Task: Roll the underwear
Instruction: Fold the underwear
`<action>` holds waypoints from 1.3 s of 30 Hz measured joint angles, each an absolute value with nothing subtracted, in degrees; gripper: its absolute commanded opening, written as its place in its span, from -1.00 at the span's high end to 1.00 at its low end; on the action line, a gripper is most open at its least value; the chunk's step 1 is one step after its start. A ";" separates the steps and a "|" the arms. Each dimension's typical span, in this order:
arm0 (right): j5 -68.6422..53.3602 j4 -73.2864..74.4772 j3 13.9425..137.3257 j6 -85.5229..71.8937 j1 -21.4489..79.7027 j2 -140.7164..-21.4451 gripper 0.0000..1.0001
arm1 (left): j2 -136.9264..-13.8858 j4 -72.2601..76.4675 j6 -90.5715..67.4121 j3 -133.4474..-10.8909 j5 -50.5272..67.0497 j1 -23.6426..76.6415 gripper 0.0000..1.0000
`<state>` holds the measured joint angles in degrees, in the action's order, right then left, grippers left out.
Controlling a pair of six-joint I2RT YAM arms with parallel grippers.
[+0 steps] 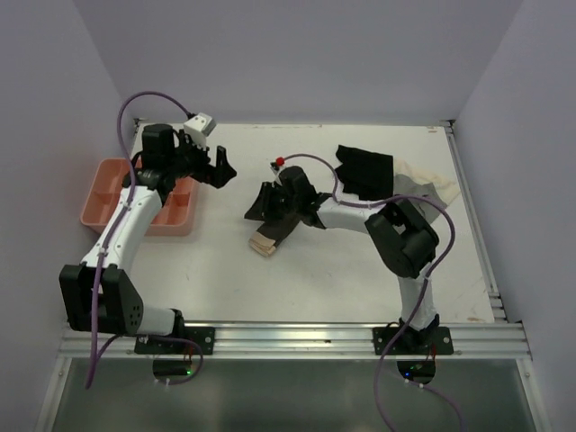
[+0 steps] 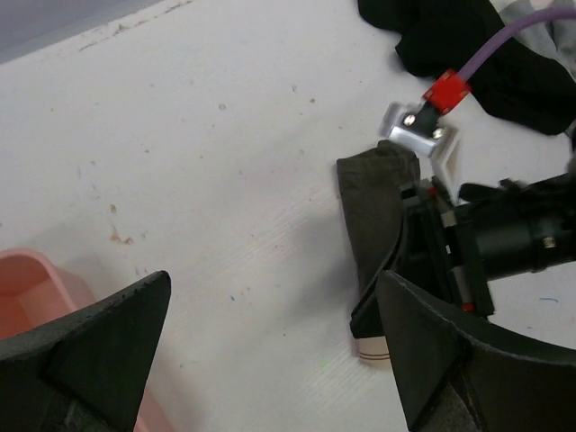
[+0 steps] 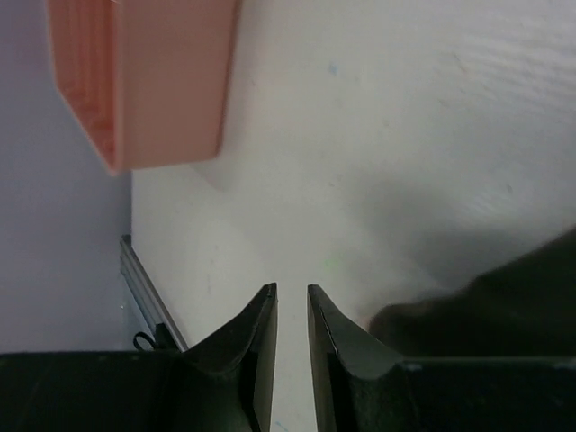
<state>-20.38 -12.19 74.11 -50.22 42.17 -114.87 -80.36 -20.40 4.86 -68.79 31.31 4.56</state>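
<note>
The dark brown underwear [image 1: 274, 232] lies in the middle of the table, its pale beige waistband end [image 1: 263, 245] toward the front. My right gripper [image 1: 259, 209] rests low over it, fingers almost together with only a thin slit and nothing between them [image 3: 292, 301]; dark fabric [image 3: 490, 310] shows just right of its fingers. My left gripper [image 1: 219, 167] is wide open and empty, hovering left of the underwear. In the left wrist view [image 2: 270, 301] the underwear [image 2: 373, 202] lies partly under the right gripper [image 2: 504, 238].
A pink tray [image 1: 112, 193] stands at the left edge and also shows in the wrist views [image 2: 27, 292] [image 3: 135, 72]. A black garment [image 1: 364, 171] [image 2: 468, 45] and a grey-and-cream garment [image 1: 430, 187] lie at the back right. The front rail [image 3: 144, 288] is near.
</note>
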 measured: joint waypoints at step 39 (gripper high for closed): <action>-32.10 -25.80 36.29 -51.20 39.99 -99.70 0.56 | -75.55 5.69 -11.68 -43.33 44.38 10.90 -0.44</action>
